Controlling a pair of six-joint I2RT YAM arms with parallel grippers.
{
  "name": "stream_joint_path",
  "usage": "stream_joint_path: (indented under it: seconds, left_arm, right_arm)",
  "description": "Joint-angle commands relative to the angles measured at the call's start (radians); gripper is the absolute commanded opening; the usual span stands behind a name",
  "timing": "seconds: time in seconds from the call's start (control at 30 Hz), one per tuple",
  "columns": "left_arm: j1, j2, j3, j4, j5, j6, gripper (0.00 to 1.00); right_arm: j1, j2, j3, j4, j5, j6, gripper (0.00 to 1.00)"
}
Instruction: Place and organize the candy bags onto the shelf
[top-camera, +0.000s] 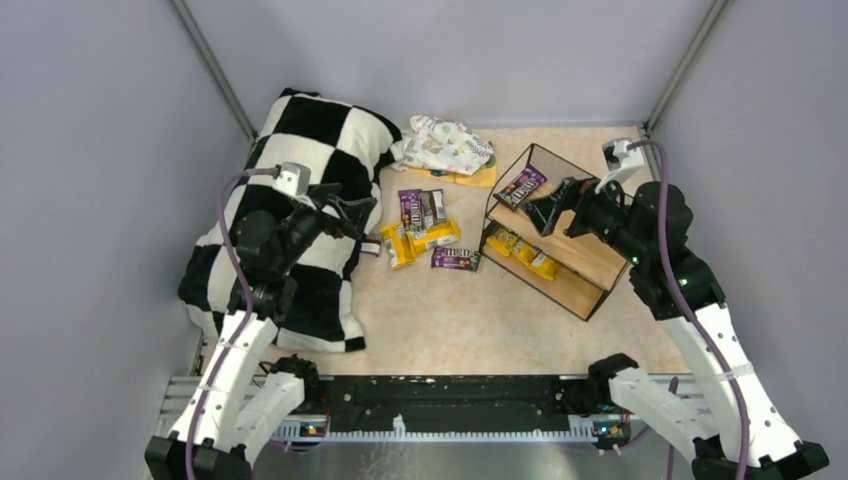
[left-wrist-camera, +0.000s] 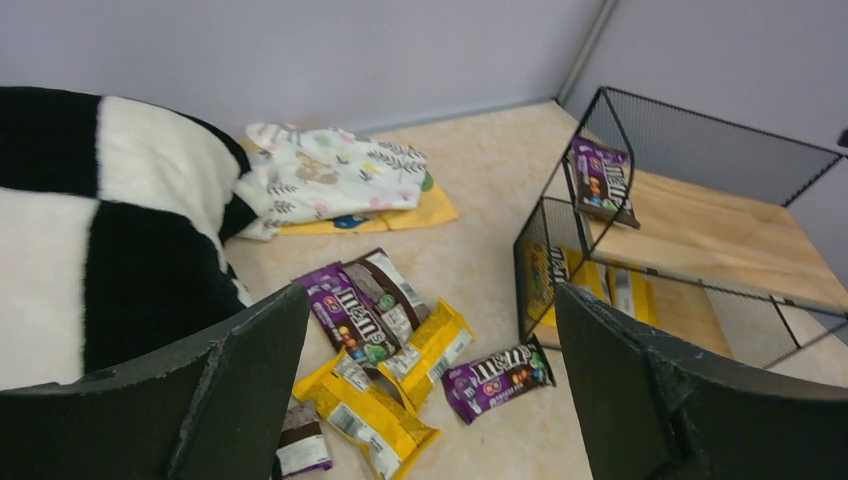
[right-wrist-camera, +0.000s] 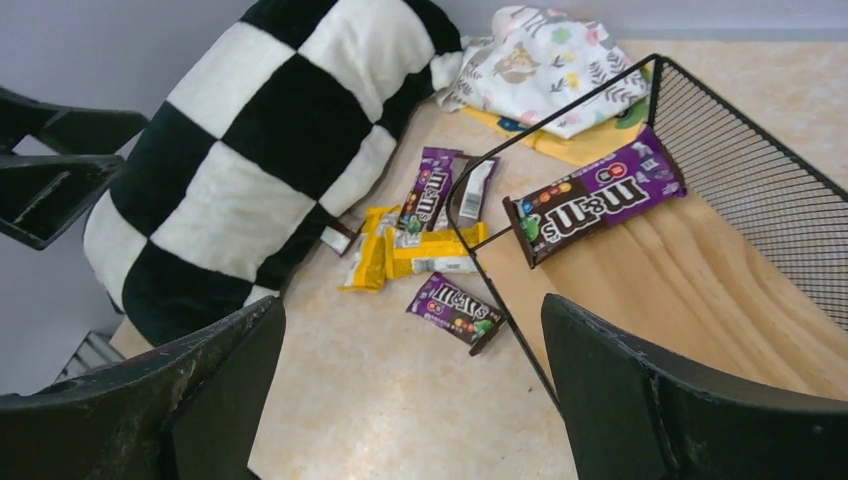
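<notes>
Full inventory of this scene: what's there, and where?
table: one, beige
blanket: one, black-white checked; left side
orange sheet: one; back
floral cloth: one, white; atop orange sheet
shelf: one, black wire, wood boards; right side
loose candy bags: six, two purple, two brown, two yellow; table, beside blanket
purple candy bag: one; shelf top tier
yellow candy bags: about three; shelf lower tier
left gripper: open, empty; by blanket
right gripper: open, empty; over shelf

This looks like a robot test booth in a lab: plain grey walls (top-camera: 90, 150) box in a beige table (top-camera: 430, 320) on three sides, with metal posts (top-camera: 212, 65) in the far corners. A left arm (top-camera: 235, 350) and a right arm (top-camera: 720, 350) are bolted to a black rail (top-camera: 450, 400) at 6 o'clock, with a shelf (top-camera: 580, 258) set at 2 o'clock.
</notes>
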Motion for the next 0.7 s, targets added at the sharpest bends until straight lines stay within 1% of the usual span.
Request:
stream_joint_path:
  seconds: [0.0,0.07,0.13,0.33,0.43,0.47,0.53,0.67]
  left_arm:
    - [-0.037,0.051,0.053,0.025,0.128,0.033,0.98]
    - [-0.057,0.072,0.068,0.000,0.128,0.045,0.98]
    - [-0.072,0.084,0.075,-0.020,0.118,0.057,0.98]
    - [-0.095,0.086,0.074,-0.045,0.033,0.074,0.98]
    - [-0.098,0.085,0.075,-0.064,-0.027,0.077,0.98]
    - [-0.098,0.086,0.076,-0.070,-0.049,0.078,0.98]
    - [-0.098,0.082,0.081,-0.087,-0.101,0.082,0.98]
    - [-0.098,0.076,0.078,-0.099,-0.163,0.088,0.98]
  right_arm:
    - [-0.002,0.022,0.001,0.046,-0.133,0.029,0.99]
    - [0.029,0.031,-0.032,0.104,-0.224,0.034,0.99]
    - [0.100,0.052,-0.052,0.130,-0.200,0.040,0.99]
    - [0.452,0.211,-0.005,0.067,0.097,-0.028,0.99]
    - [0.614,0.318,0.010,0.041,0.218,-0.069,0.99]
    - [0.650,0.352,0.009,0.038,0.257,-0.088,0.99]
    - [0.696,0.420,0.005,0.028,0.313,-0.130,0.99]
    - [0.713,0.573,0.024,0.004,0.438,-0.213,0.98]
